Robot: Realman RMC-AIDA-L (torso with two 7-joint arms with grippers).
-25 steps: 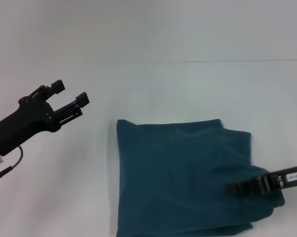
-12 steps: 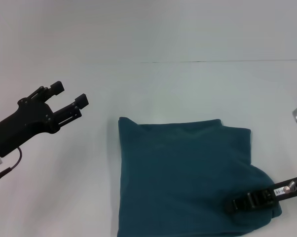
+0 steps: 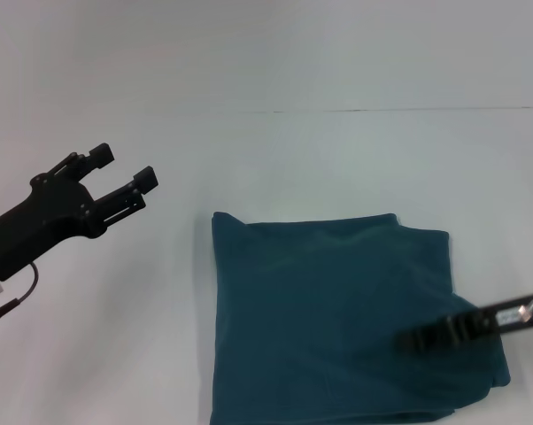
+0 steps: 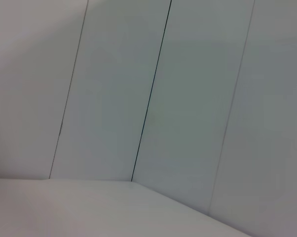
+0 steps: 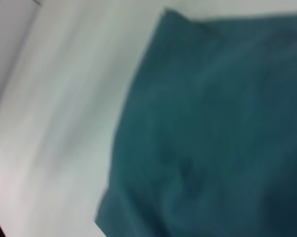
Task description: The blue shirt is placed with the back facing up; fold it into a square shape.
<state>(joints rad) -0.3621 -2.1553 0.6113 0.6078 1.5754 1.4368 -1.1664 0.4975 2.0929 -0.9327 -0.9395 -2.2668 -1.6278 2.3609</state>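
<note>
Head view shows the shirt [image 3: 337,319] folded nearly square on the tabletop [image 3: 337,159], right hand [image 3: 417,340] low over its right side, grip impossible to tell. Left hand [image 3: 125,177] hovers wide, well apart. Likely final tidying; next, the bulging right edge needs squaring.

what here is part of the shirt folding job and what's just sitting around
Part of the job:
- blue shirt, already folded into a rough block on the table
- right end effector, low over the shirt's right side
- left end effector, raised off to the left, fingers apart, holding nothing

Just there:
- white table
- panelled wall
</note>
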